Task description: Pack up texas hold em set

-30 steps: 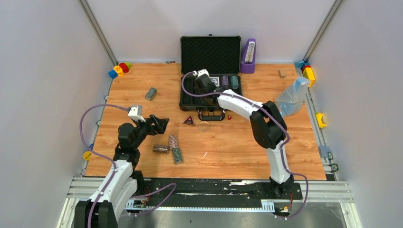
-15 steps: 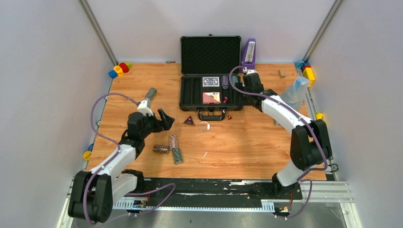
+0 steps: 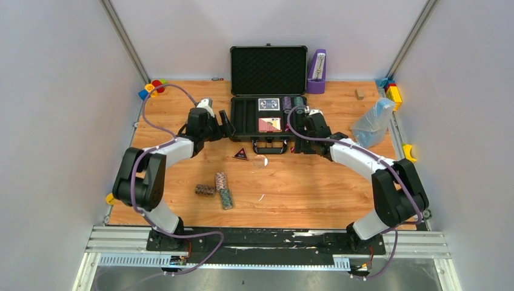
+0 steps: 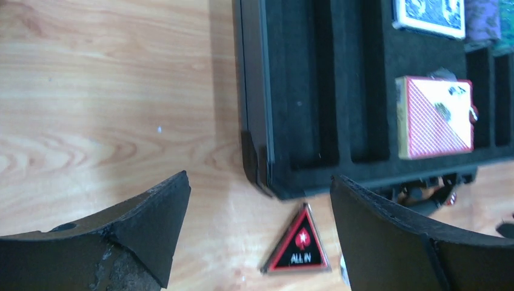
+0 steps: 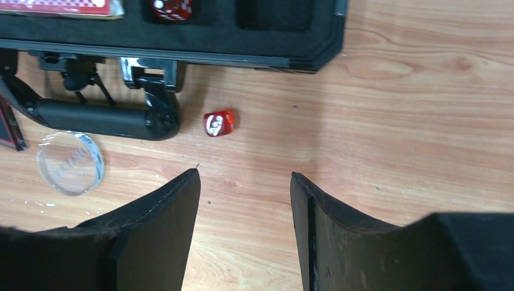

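The black case lies open at the back, holding a blue card deck, a red deck and chip rolls. My left gripper hangs open at the case's front left corner, with the dark red "ALL IN" triangle on the wood just ahead of its fingers. By the front right corner my right gripper is open and empty, a loose red die lying ahead of it next to the case handle. Three chip rolls lie mid-table.
A clear round disc rests near the handle. The purple upright object stands right of the lid. A crumpled clear bag sits at the right, with toy blocks in the back corners.
My left arm swung from the table's left middle up to the case's front left corner. The right arm left the case, and its jaws opened wider.
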`<state>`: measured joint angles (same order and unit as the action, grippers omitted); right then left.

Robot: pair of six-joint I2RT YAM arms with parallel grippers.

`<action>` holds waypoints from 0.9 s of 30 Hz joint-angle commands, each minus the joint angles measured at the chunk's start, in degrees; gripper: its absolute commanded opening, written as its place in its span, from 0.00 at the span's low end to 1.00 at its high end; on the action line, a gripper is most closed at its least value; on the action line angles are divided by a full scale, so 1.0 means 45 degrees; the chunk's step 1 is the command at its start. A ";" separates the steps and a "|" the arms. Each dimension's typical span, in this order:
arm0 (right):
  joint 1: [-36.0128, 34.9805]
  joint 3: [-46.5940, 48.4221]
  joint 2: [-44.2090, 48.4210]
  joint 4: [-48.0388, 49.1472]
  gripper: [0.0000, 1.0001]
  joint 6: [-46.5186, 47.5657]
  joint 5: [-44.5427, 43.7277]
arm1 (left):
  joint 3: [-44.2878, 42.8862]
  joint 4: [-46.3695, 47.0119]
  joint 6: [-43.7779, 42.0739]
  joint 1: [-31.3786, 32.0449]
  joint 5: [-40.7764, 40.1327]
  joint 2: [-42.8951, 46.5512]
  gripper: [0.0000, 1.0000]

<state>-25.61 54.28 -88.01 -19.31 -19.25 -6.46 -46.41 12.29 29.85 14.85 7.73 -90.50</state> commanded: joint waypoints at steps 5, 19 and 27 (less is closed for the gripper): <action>-0.0944 0.1020 -0.1518 0.0952 0.52 0.0282 -0.0777 | -0.3023 -0.1010 -0.0003 -0.0029 -0.0540 -0.2644 0.91; -0.1334 0.2278 -0.3411 0.0619 0.18 0.0452 -0.1595 | -0.5195 -0.2105 -0.0483 -0.0019 -0.0310 -0.4530 0.84; -0.1343 0.1928 -0.2006 0.0483 0.00 0.0663 -0.1440 | -0.5931 -0.3008 -0.0802 -0.0054 0.0186 -0.5169 0.70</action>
<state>-31.33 62.52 -103.09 -17.45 -16.78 -12.12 -69.87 0.82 28.32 14.83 6.66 -112.75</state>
